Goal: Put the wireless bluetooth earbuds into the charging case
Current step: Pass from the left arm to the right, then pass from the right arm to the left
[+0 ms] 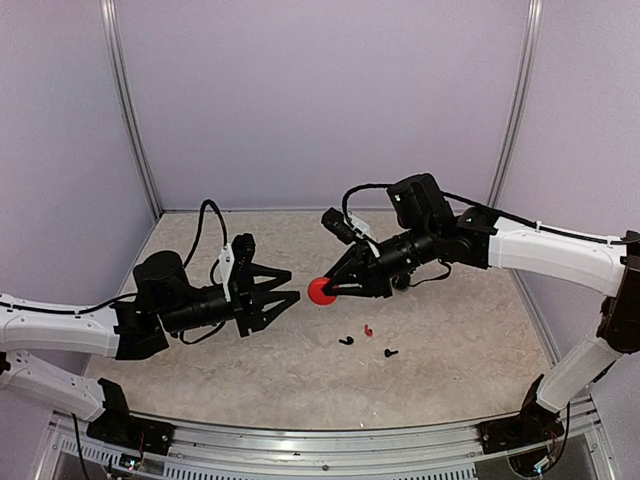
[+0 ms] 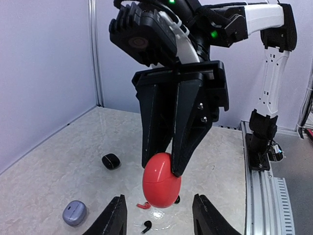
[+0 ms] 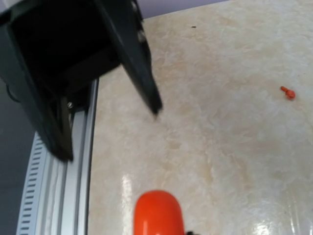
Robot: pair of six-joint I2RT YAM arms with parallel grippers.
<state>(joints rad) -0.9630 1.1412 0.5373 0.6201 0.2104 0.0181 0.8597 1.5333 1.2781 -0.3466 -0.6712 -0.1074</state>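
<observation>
The right fingers (image 1: 348,277) are clamped on the red charging case (image 1: 321,290), holding it in the air over the middle of the desk (image 1: 470,340). The left fingers (image 1: 275,298) stand spread apart just left of it, gripping nothing. A red earbud (image 1: 368,329) and two black earbuds (image 1: 346,340) lie on the desk, nearer than the case and slightly to its right. A grey case (image 2: 74,213) and a black case (image 2: 111,161) sit on the desk apart from them.

Left hand (image 1: 292,284) spread, right hand (image 1: 335,289) pinched, tips facing.
</observation>
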